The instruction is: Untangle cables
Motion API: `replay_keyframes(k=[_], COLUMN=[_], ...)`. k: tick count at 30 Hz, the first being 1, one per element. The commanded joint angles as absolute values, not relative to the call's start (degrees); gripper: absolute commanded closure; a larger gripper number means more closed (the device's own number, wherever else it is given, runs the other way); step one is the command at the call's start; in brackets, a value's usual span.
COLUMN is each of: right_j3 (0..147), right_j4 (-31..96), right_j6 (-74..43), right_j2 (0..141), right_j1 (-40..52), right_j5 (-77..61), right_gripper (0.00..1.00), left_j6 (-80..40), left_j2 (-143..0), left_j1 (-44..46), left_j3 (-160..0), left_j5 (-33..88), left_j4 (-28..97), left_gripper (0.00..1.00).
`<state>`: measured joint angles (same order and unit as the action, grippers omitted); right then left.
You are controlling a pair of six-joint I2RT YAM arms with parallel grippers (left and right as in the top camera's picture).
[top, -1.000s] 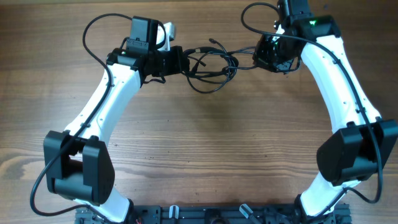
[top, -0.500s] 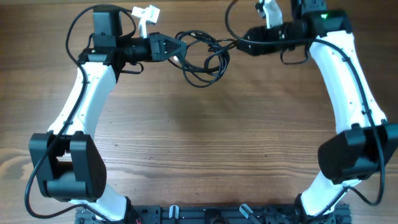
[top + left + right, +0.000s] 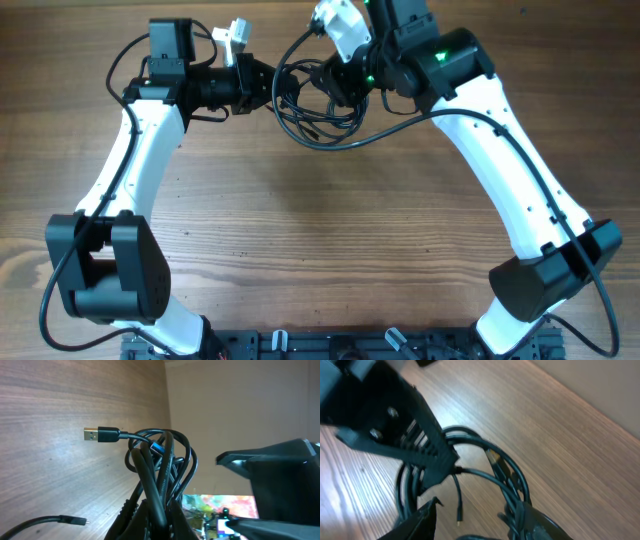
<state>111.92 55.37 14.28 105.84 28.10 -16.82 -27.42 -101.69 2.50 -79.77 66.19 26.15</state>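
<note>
One end freed, the right gripper (image 3: 328,82), jaws now parted, is swinging in beside the left gripper (image 3: 266,86), which is clamping the cables (image 3: 322,128), seeking a fresh grip.

Glossy black rubbery cables (image 3: 161,480), matt grained wood table (image 3: 55,415)

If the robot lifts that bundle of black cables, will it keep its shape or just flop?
Probably floppy: the cables curl in loose, uneven loops out of the left pincer. Likely light for its bulk, since the cords are thin. The loops would probably snag when pulled, as they cross each other behind the plug.
</note>
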Motion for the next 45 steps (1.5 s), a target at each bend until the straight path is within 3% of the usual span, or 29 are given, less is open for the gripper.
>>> replay_keyframes(k=[1,5,7,12,15,18,20,22,25,28,34,38,41,45], right_j3=[112.0,108.8,106.3,103.0,101.8,101.8,101.8,101.8,102.1,102.1,102.1,102.1,102.1,102.1], right_j4=[56.5,55.1,51.7,45.7,41.8,36.7,35.5,33.5,32.7,36.1,50.1,53.4,52.6,51.4], right_j6=[21.9,28.6,31.4,32.2,32.5,31.4,30.2,25.0,19.0,18.9,21.6,22.5,17.6,-3.8], right_j2=[106.5,106.7,106.7,107.7,108.7,110.4,111.4,111.7,110.8,108.1,102.5,102.5,102.5,102.5], right_j1=[28.4,29.1,29.3,29.3,29.3,29.4,29.3,29.0,27.9,26.0,17.8,16.5,16.5,16.5], right_j5=[-16.1,-16.1,-15.8,-9.3,-7.2,-7.2,-7.2,-5.7,-5.5,-11.3,-39.4,-45.0,-42.2,-15.9], right_gripper=[0.47,0.44,0.37,0.28,0.28,0.34,0.5,0.76,0.96,0.96,0.96,0.96,0.96,0.96], left_j6=[-33.2,-34.0,-35.6,-36.5,-36.5,-36.5,-36.5,-36.5,-36.3,-36.2,-32.9,-26.2,-25.5,-25.4], left_j2=[-101.3,-101.3,-101.3,-101.3,-101.3,-101.3,-101.3,-101.3,-101.3,-101.3,-101.3,-101.3,-101.3,-101.3], left_j1=[2.1,2.1,2.1,2.1,2.1,2.1,2.1,2.1,1.9,1.5,0.7,0.8,0.8,0.8], left_j3=[-79.8,-79.8,-79.8,-79.8,-79.8,-79.8,-79.8,-79.8,-79.8,-79.8,-79.8,-79.8,-79.8,-79.8], left_j5=[70.3,74.4,76.6,80.0,81.4,81.6,81.8,82.0,80.8,72.4,45.3,29.7,19.6,11.6], left_j4=[25.9,26.0,25.9,26.0,25.9,26.0,26.0,26.0,25.9,25.5,27.4,32.8,37.8,41.5], left_gripper=[0.96,0.96,0.95,0.96,0.96,0.96,0.96,0.96,0.96,0.96,0.96,0.96,0.96,0.96])
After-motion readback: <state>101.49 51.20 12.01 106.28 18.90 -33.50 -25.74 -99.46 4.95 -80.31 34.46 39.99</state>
